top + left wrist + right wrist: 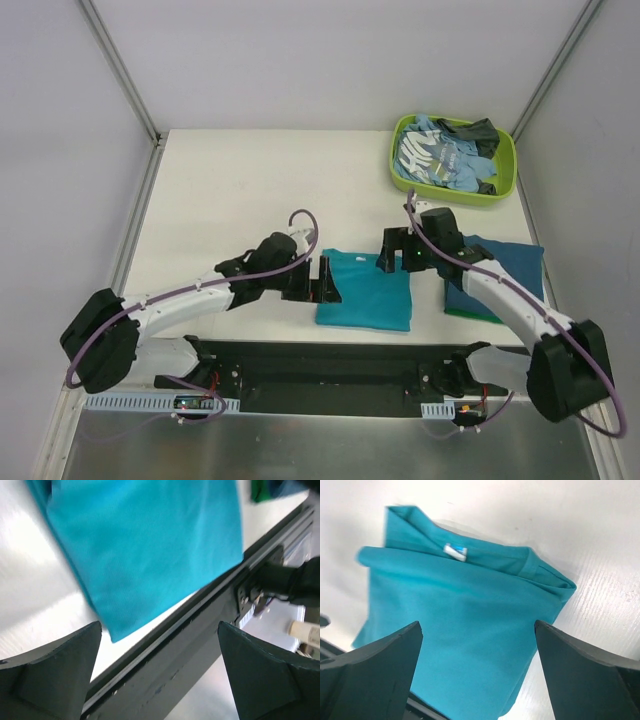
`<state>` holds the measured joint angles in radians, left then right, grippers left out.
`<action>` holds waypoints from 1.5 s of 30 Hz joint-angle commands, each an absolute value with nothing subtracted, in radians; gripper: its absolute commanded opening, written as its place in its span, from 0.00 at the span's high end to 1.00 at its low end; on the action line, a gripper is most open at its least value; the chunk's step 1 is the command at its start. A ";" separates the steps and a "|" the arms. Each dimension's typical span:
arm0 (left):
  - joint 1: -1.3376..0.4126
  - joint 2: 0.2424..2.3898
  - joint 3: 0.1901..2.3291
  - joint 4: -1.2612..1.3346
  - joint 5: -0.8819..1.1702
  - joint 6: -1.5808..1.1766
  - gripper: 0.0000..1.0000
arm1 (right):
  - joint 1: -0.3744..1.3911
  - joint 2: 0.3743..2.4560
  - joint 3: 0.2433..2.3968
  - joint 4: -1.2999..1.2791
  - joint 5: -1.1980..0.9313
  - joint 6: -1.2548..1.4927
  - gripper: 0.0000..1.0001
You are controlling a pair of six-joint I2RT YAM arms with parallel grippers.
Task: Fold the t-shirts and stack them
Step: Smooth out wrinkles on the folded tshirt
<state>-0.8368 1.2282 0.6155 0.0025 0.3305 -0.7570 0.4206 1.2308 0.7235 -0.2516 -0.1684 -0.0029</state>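
Blue-teal t-shirt (520,258), green one (468,314) beneath, partly behind the right arm (505,294).

Bare tabletop (230,200) left of teal t-shirt (365,292)

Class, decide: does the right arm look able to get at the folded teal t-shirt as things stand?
Probably yes: the right gripper hangs open right above the teal t-shirt, with nothing between them.
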 commanded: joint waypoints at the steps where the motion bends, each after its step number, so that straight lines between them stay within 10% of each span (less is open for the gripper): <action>1: -0.836 1.265 0.777 -0.023 0.200 -0.648 0.01 | 0.425 1.053 0.681 -0.308 -0.251 0.023 0.04; 28: -0.635 2.065 1.276 -0.109 0.402 -0.525 0.01 | 0.411 1.038 0.405 -0.276 -0.344 0.086 0.04; 45: -0.641 1.594 1.126 -0.126 0.272 -0.446 0.01 | 0.394 0.850 0.567 -0.371 -0.084 0.201 0.04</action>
<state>-0.6437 1.7267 1.1320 -0.1135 0.3458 -0.5091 0.4065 0.8513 0.5068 -0.3542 -0.1574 0.1570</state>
